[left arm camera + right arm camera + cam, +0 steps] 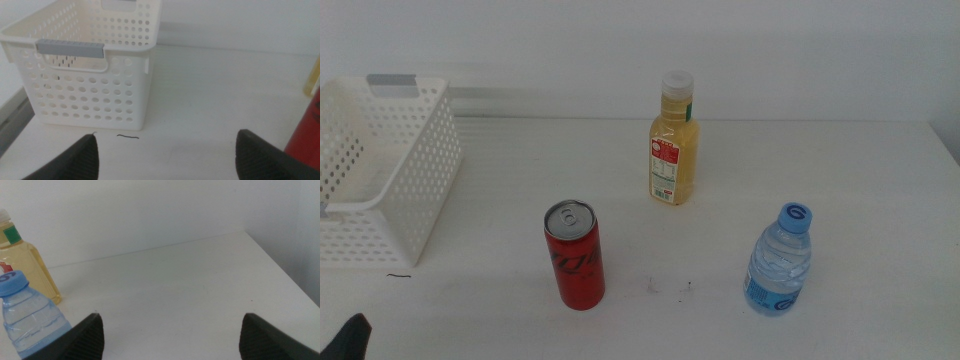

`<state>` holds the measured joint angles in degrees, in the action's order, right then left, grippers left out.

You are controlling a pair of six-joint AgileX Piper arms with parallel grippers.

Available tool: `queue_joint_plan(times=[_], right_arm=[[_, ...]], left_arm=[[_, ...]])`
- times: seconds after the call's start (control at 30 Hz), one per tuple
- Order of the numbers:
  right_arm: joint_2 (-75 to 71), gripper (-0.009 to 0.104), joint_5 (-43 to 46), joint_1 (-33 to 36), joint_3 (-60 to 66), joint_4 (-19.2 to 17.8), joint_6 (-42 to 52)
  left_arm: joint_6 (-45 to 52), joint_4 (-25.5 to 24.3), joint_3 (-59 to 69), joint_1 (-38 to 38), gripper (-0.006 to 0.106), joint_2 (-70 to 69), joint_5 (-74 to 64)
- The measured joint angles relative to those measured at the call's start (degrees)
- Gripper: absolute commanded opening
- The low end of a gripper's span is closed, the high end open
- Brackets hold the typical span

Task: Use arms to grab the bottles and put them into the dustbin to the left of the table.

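Two bottles and a can stand upright on the white table [840,170]: a yellow juice bottle [674,142] with a white cap at the back, a red soda can [574,256] at front left, and a clear water bottle [780,262] with a blue cap at front right. The white perforated dustbin [382,168] sits at the table's left. My left gripper [167,155] is open, low at the front left, facing the dustbin [87,60], with the can's edge [306,140] beside it. My right gripper [172,336] is open too, near the water bottle [30,317] and juice bottle [22,260].
A short dark thread [129,135] lies on the table in front of the dustbin. Small dark specks [668,288] mark the tabletop between the can and the water bottle. The table's right edge [285,275] runs close beside my right gripper.
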<state>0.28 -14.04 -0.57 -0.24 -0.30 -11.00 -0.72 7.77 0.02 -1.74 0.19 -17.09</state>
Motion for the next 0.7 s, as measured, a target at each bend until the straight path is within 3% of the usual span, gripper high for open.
queue_joint_plan(times=[0.7], right_arm=[[0.00, 0.091, 0.00, 0.00, 0.00, 0.00, 0.00]], left_arm=[[-1.81, 0.25, 0.00, 4.51, 0.094, 0.00, 2.48]])
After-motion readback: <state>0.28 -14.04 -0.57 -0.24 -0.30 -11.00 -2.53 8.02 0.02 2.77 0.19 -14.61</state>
